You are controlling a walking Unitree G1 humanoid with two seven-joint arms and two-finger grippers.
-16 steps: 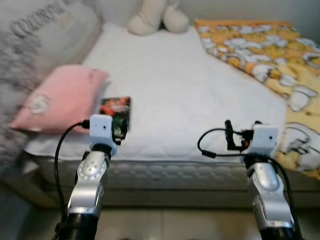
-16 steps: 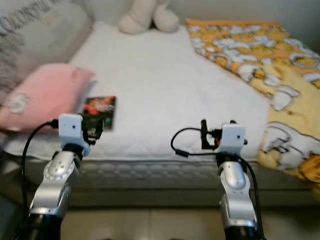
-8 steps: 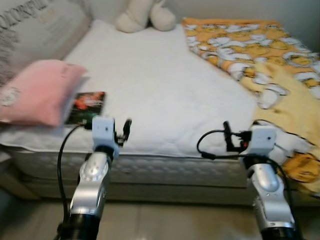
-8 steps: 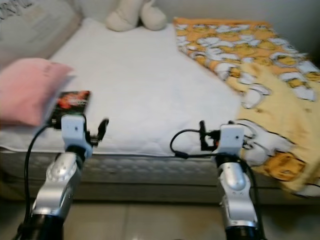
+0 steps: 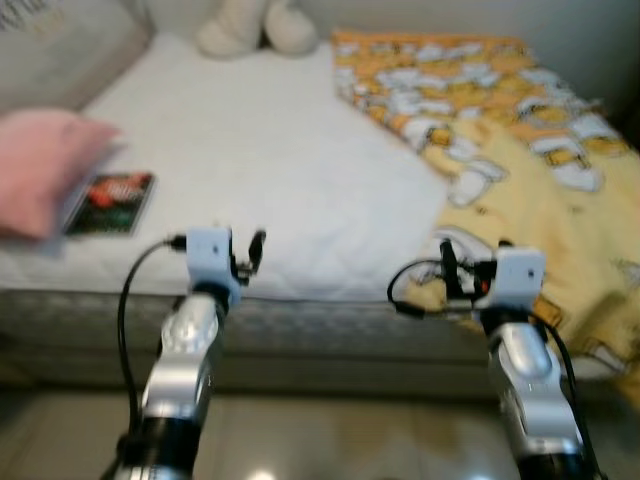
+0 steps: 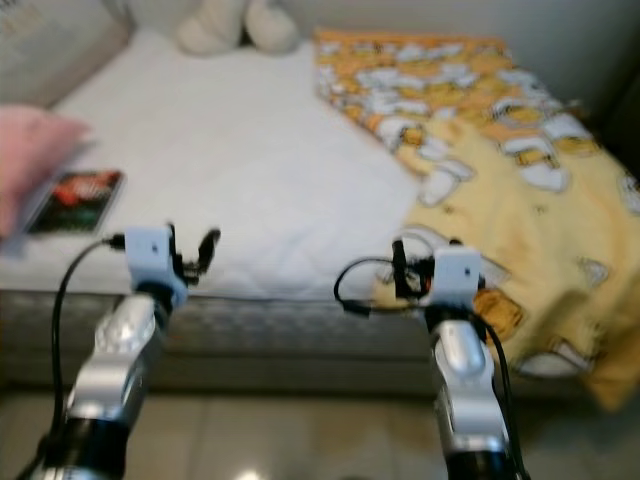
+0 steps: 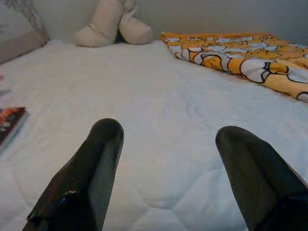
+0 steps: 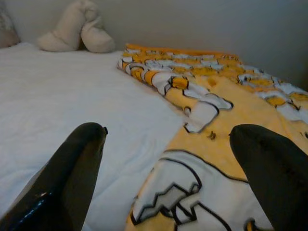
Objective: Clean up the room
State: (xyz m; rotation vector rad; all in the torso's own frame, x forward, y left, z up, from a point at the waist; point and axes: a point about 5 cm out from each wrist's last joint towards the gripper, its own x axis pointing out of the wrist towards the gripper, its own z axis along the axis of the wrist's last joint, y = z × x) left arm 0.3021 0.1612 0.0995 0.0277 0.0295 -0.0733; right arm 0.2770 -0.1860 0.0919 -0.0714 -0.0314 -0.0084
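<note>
Right wrist view shows the right gripper [image 8: 168, 168] spread and empty over the bed's [image 5: 260, 150] yellow blanket [image 8: 221, 144]; the left gripper [image 7: 168, 168] likewise, but over the white mattress. Loose folds could slip a pinch.

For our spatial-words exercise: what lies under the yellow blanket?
The yellow blanket covers the right side of the white mattress and hangs over its front edge. Anything else beneath is hidden.
</note>
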